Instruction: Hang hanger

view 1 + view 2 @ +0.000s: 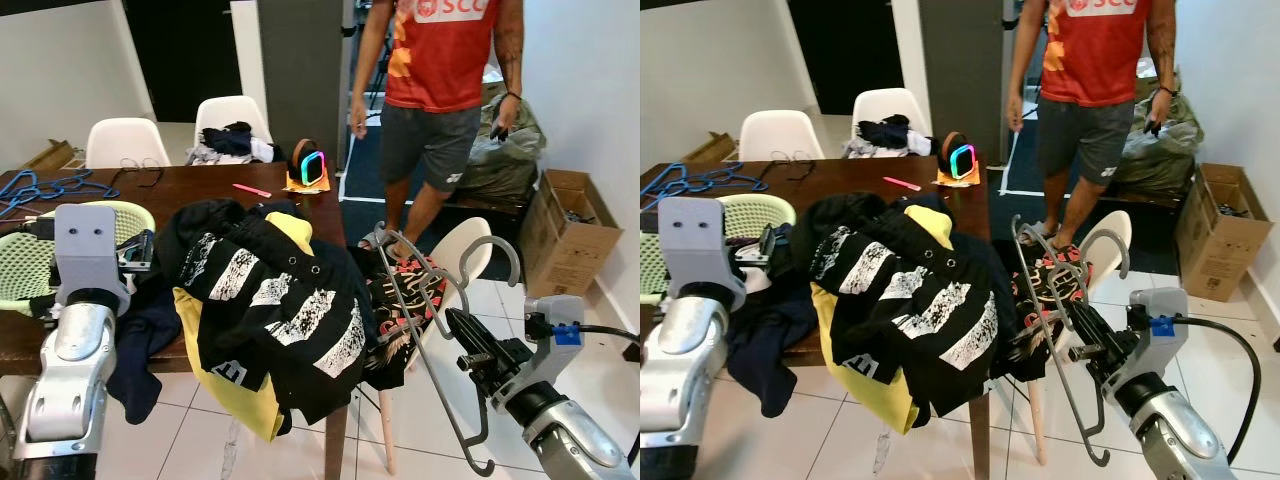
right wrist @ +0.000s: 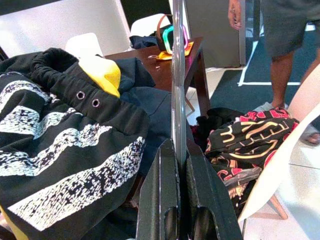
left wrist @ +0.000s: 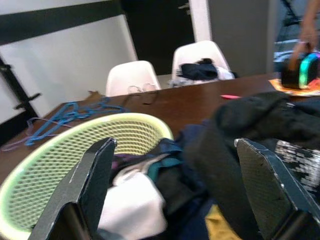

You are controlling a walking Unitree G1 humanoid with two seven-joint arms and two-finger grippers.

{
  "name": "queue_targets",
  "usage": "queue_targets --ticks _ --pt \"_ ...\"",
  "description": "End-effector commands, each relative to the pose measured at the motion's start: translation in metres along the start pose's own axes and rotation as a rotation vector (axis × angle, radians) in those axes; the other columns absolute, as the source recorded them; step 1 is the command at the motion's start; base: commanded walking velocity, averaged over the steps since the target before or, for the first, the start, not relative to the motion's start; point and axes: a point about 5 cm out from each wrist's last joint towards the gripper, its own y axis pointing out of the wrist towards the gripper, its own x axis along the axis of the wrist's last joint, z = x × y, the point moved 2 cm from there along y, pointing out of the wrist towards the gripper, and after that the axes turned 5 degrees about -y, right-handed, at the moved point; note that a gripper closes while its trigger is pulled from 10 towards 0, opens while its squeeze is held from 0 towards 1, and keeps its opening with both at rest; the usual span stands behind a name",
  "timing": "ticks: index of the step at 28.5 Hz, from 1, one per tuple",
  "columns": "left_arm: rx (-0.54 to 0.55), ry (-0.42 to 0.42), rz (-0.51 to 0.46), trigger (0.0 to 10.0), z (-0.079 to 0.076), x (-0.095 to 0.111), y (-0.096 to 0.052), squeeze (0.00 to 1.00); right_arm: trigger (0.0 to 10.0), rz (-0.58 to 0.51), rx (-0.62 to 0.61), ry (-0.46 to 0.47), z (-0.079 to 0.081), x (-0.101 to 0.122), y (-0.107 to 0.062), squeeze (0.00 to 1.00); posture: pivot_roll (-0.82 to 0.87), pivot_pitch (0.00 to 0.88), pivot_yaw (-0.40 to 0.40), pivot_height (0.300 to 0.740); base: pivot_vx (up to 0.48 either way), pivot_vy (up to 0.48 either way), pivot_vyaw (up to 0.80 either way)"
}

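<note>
**Right gripper clamped on the hanger beside the table**

I have the right gripper (image 1: 470, 335) pinched tight on a bar of the grey hanger (image 1: 425, 335); in the right wrist view the two fingers (image 2: 162, 200) sit pressed against the bar (image 2: 177, 85), which runs straight ahead out of them. The hanger stands roughly upright off the gripper, its hook (image 1: 490, 255) curling above and one lower end reaching below the fingers. Just beyond it I see a white chair (image 1: 455, 260) with a red-and-black garment (image 1: 405, 310) draped on the seat. To the gripper's left, black clothes with white stripes (image 1: 275, 305) and a yellow piece (image 1: 235, 385) spill over the table (image 1: 200, 185) edge.

My left gripper (image 3: 175, 190) is spread wide, holding nothing, and hovers over the pale green basket (image 3: 45, 165), with clothes heaped in it and right in front of the fingers. Blue hangers (image 1: 45, 187) lie on the table beyond the basket. A person (image 1: 440, 90) stands well past the chair.
</note>
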Motion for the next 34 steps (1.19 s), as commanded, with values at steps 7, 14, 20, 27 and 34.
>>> queue_targets --ticks 7,14,20,27,34 --pt "0.163 -0.002 0.028 10.0 0.036 -0.008 -0.002 0.0 10.0 -0.009 0.023 -0.019 0.003 0.001 0.001 0.0 -0.05 0.0 0.01 0.74 0.0 0.0 0.46" --pt "0.274 -0.069 0.052 10.0 0.068 -0.015 -0.005 0.0 10.0 -0.026 0.022 0.001 0.002 0.003 0.002 0.0 -0.04 0.0 0.007 0.74 0.0 0.0 0.8" --pt "0.197 -0.228 -0.001 10.0 0.071 -0.003 0.009 0.0 10.0 -0.063 -0.002 0.045 -0.002 0.008 0.003 0.0 -0.04 0.0 0.012 0.74 0.0 0.0 0.8" --pt "-0.046 -0.353 -0.011 10.0 0.031 0.004 0.041 0.0 10.0 -0.084 -0.038 0.12 -0.007 0.008 0.004 0.0 -0.05 0.0 0.006 0.74 0.0 0.0 0.46" --pt "-0.135 -0.39 -0.015 10.0 0.014 0.009 0.051 0.0 10.0 -0.075 -0.041 0.135 -0.007 0.007 0.006 0.0 -0.06 0.0 0.011 0.74 0.0 0.0 0.0"
